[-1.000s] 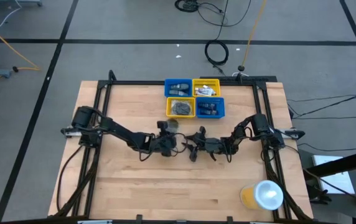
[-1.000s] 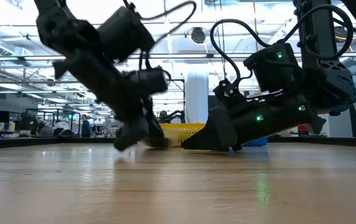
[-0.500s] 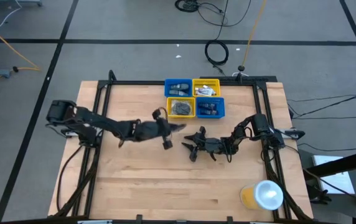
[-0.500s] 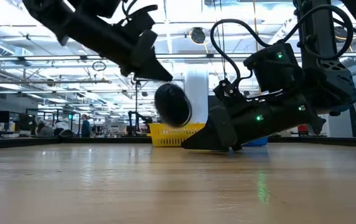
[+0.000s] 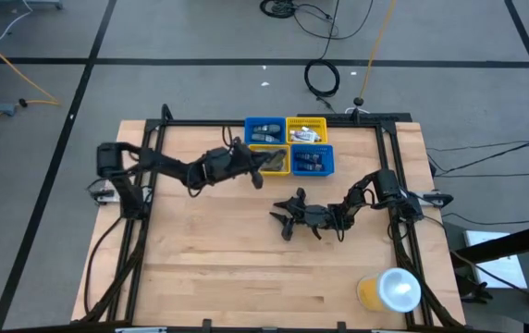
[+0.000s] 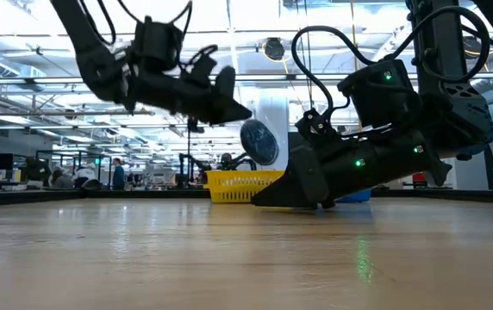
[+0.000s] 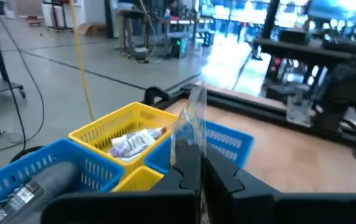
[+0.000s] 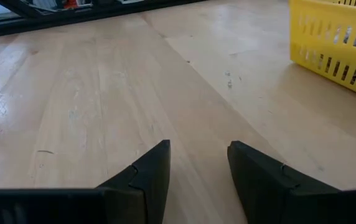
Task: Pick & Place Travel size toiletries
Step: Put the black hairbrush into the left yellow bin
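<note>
My left gripper [image 5: 253,172] hovers in the air at the near-left corner of the four bins, shut on a dark grey round wrapped disc [image 6: 258,142]. In the left wrist view the disc's clear wrapper [image 7: 194,122] stands up between the fingers. Ahead of it sit a yellow bin holding a white mini tube [image 7: 135,141] and a blue bin with a dark tube [image 7: 30,182]. The near-left yellow bin [image 5: 270,160] holds more dark discs. My right gripper [image 5: 283,218] is open, low over the table's middle, touching nothing. My left gripper pinches the disc's clear wrapper edge [image 7: 189,144] between its two fingers, which reach out nearly level from the table's left. The disc is lifted clear of the table and hangs just below and beyond the fingertips [image 6: 236,109].
Four small bins stand in a square at the far edge: blue [image 5: 264,129], yellow [image 5: 306,129], yellow and blue [image 5: 313,160]. A big yellow cup with a white lid [image 5: 390,290] stands at the near right corner. Bare wood lies near and left of the grippers.
My left gripper has risen from the table's middle with the disc and swung toward the far edge, ending beside the near-left yellow bin. The disc, first down at the table, now hangs clear in the air. My right arm has kept still.
</note>
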You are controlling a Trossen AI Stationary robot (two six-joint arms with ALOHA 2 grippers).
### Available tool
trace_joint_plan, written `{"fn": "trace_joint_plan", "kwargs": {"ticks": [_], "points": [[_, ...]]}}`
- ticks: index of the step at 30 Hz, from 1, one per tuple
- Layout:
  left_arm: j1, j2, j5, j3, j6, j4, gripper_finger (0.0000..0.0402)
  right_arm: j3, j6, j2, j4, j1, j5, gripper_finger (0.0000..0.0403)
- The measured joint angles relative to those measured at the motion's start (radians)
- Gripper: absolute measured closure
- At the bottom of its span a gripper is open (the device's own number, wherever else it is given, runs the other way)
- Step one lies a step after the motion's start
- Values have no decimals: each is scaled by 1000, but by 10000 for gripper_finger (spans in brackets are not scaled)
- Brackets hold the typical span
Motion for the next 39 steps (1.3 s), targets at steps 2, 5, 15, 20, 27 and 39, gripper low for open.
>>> {"fn": "trace_joint_plan", "kwargs": {"ticks": [2,5,15,20,27,39], "points": [[23,39,1,0,-30,32,401,0,0,0,0,0,0,248],[51,87,13,0,-98,32,401,0,0,0,0,0,0,248],[68,165,-54,1,-257,1,399,0,0,0,0,0,0,248],[68,165,-67,1,-264,-45,387,0,0,0,-1,0,0,248],[74,141,-61,2,-242,-135,316,0,0,0,-2,0,0,248],[134,-81,-16,2,-133,-393,204,0,0,0,-2,0,0,248]]}}
